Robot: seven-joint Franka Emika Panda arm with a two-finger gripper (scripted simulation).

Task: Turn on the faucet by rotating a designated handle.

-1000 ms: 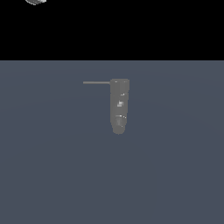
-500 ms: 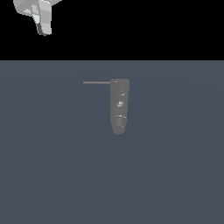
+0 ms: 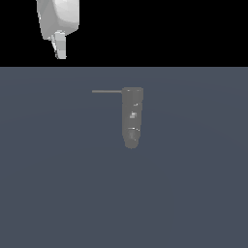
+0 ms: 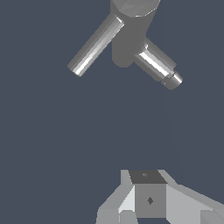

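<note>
The faucet (image 3: 131,117) is the landmark. In the exterior view it appears as a dull grey, stubby cylinder whose long axis runs up and down the picture: its flat end is uppermost, and its rounded end points toward the lower edge. A few small pale specks and short bright streaks mark its side. It sits on a plain slate-blue surface (image 3: 193,193), somewhat above the middle of that surface and a little toward the exterior view's right of centre.

The handle (image 3: 107,91) is a thin, straight grey rod. It leaves the faucet at the flat end and runs level toward the exterior view's left, at a right angle to the cylinder's long axis. It is about one and a half times as long as the cylinder is wide.

In the wrist view the faucet (image 4: 131,30) shows a faceted grey body with two shiny cylindrical arms branching from it. One arm (image 4: 95,45) is plain. The other (image 4: 158,68) ends in a small stepped tip. Which of the two is the handle cannot be told from this view.

The gripper (image 3: 59,46) is white and hangs well apart from the faucet, beyond the handle's free end toward the exterior view's left and higher up, against the black background. It touches nothing. Whether its claw is open or closed cannot be told.
</note>
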